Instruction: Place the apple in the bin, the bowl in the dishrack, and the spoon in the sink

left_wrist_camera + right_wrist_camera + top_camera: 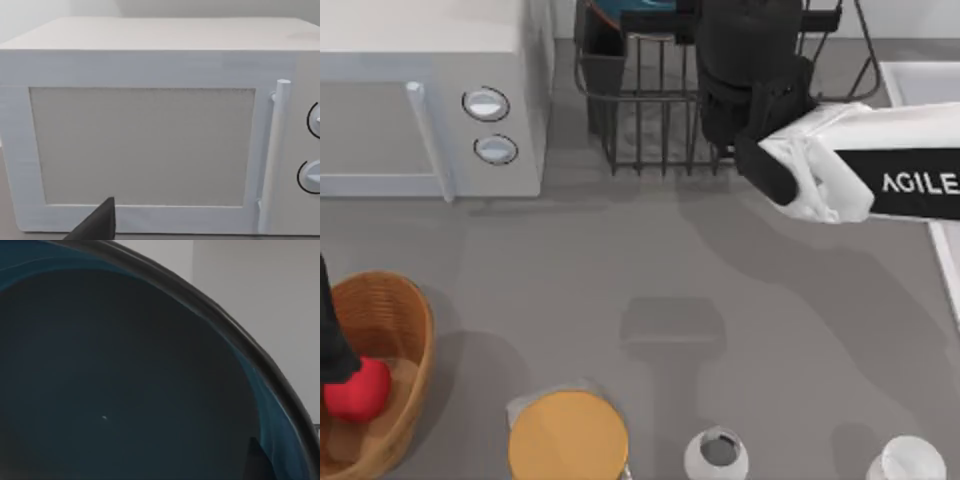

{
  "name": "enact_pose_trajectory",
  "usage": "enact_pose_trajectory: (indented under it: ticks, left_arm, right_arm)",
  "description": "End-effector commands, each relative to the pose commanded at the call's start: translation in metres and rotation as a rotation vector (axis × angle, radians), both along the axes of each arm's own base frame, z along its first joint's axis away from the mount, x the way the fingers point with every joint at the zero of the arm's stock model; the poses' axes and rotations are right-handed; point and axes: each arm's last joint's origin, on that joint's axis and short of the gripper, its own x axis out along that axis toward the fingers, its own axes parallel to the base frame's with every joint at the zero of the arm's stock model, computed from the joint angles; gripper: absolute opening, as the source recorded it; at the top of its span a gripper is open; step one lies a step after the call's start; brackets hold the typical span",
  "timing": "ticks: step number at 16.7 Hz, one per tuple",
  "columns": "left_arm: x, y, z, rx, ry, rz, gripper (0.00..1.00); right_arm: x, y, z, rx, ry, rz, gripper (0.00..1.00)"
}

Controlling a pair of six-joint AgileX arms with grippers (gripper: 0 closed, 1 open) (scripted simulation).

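Observation:
The red apple (358, 390) lies inside the woven bin (390, 330) at the table's left front. My left gripper (334, 360) hangs dark at the left edge, right beside the apple. At the back, my right gripper (698, 18) reaches over the dark wire dishrack (650, 110) and is shut on the blue bowl (615, 12). The bowl's dark blue inside (125, 380) is very close in the right wrist view, with one fingertip (256, 462) at its rim. The sink (915, 80) shows its white rim at the right edge. The spoon is out of view.
A white microwave-like box (420, 90) with two knobs stands at the back left, and its door (145, 145) faces the left wrist camera. A flat yellow-orange disc (568, 438) and two white cups (718, 452) (905, 462) line the front edge.

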Motion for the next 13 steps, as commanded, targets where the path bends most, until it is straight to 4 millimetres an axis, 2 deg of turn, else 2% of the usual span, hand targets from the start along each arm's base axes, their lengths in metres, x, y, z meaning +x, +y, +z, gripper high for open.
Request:
enact_pose_trajectory:
  ticks: [2, 13]
  left_arm:
    - [0.0, 0.0, 0.0, 0.0, 0.0, 0.0, 1.0]
    - [0.0, 0.0, 0.0, 0.0, 0.0, 0.0, 1.0]
  right_arm:
    - [0.0, 0.0, 0.0, 0.0, 0.0, 0.0, 0.0]
    - [0.0, 0.0, 0.0, 0.0, 0.0, 0.0, 0.83]
